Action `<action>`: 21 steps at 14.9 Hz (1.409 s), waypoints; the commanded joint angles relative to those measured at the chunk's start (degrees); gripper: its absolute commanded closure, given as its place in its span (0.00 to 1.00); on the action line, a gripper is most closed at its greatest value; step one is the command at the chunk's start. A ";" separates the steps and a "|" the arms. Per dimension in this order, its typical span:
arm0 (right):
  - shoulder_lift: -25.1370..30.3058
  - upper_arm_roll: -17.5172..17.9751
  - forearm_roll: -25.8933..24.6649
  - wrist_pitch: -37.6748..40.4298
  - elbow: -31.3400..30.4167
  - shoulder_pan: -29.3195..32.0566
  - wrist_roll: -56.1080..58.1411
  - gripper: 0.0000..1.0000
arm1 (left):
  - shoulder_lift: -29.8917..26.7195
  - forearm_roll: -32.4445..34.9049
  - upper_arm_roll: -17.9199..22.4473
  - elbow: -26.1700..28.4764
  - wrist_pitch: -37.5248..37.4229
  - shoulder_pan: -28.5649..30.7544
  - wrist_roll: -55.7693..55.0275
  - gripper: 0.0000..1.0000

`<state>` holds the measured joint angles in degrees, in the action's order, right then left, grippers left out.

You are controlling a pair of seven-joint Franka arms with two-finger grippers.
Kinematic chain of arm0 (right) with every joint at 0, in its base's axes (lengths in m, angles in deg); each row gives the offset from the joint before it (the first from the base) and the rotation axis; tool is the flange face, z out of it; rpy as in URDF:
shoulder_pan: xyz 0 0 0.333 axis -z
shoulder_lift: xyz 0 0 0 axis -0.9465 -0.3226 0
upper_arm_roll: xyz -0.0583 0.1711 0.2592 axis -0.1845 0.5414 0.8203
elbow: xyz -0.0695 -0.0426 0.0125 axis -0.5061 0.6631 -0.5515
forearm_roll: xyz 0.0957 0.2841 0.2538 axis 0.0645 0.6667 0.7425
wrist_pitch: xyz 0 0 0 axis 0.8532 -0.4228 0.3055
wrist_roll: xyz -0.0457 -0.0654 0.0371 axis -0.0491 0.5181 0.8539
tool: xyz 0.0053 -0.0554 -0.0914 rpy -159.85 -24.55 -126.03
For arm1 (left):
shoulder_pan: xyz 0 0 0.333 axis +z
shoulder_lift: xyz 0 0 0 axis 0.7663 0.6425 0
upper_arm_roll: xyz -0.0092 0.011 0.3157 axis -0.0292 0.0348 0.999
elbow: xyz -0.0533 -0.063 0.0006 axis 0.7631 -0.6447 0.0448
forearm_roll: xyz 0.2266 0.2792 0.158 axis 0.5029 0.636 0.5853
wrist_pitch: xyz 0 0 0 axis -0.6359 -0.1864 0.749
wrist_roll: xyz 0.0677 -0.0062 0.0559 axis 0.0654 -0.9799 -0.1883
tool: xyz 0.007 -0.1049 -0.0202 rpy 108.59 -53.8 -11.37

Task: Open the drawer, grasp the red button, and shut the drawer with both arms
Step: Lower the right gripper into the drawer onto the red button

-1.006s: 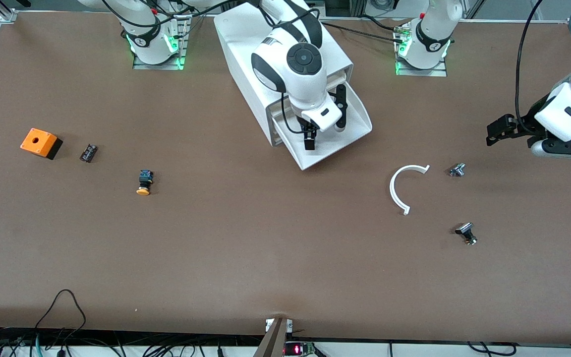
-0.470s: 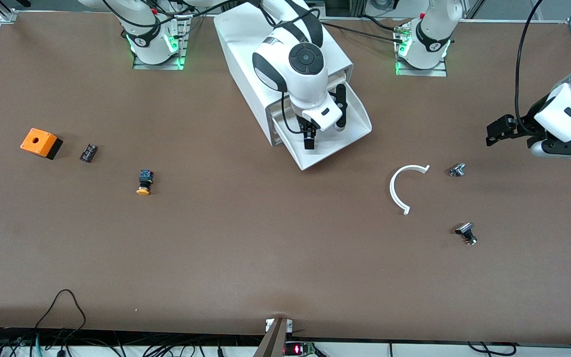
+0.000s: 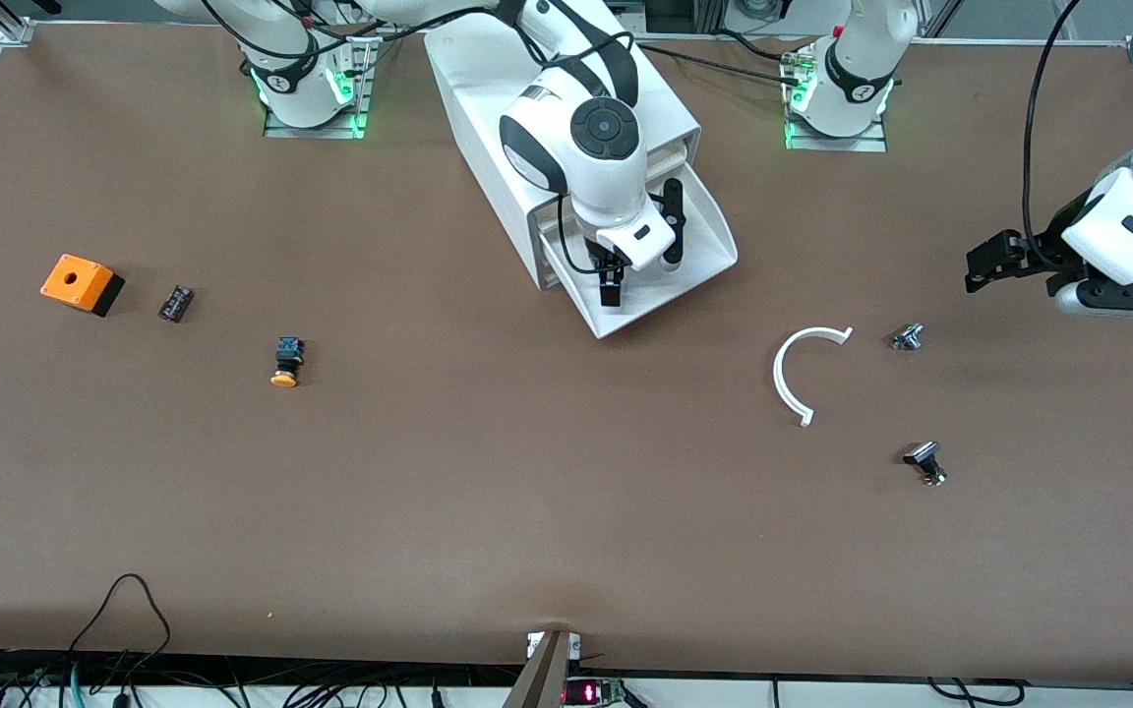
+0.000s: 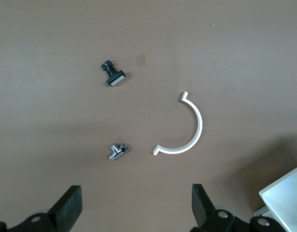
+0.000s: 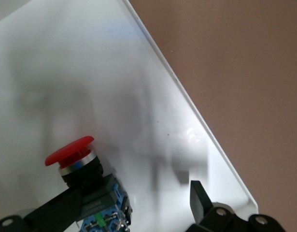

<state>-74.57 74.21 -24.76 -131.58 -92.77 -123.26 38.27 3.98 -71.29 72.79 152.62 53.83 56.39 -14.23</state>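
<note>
The drawer (image 3: 665,270) is pulled out, top middle of the front view. The right gripper (image 5: 134,203) is in it, fingers apart around the button (image 5: 83,166) — the left gripper (image 4: 134,212) waits wide open

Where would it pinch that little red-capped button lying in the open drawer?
Probably on the dark blue-black body under the cap, from above. The button lies on its side on the drawer floor, and the round red cap looks likelier to slip. The right tool is above it, fingers open astride that body.
</note>
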 commanded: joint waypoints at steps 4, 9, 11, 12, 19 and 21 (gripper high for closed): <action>-1.18 -0.20 -2.55 -0.53 1.33 -0.39 1.56 0.31 | 1.43 0.83 0.54 -2.60 -1.89 -0.74 -0.62 0.00; -1.18 -0.20 -2.73 -0.80 1.33 -0.57 1.47 0.55 | 1.52 0.74 0.54 -2.60 -1.98 -0.66 -0.53 0.00; -1.18 -0.11 -3.87 -0.80 1.33 -0.65 1.21 0.63 | 1.52 0.74 0.54 -2.60 -1.98 -0.66 -0.53 0.00; -1.18 -0.11 -3.87 -0.80 1.33 -0.83 1.03 0.65 | 1.52 0.74 0.54 -2.60 -1.98 -0.66 -0.53 0.00; 1.19 -0.81 -3.96 -0.71 2.04 -1.80 -0.38 0.72 | 1.52 0.74 0.54 -2.60 -1.98 -0.66 -0.45 0.00; 2.77 -1.16 -3.96 -0.19 2.04 -1.71 -0.38 0.72 | 1.52 0.74 0.54 -2.60 -1.98 -0.66 -0.45 0.00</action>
<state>-73.62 73.85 -28.23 -132.57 -90.76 -124.49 38.87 4.51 -71.29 72.79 152.15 53.38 56.39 -14.28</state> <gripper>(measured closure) 0.714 0.000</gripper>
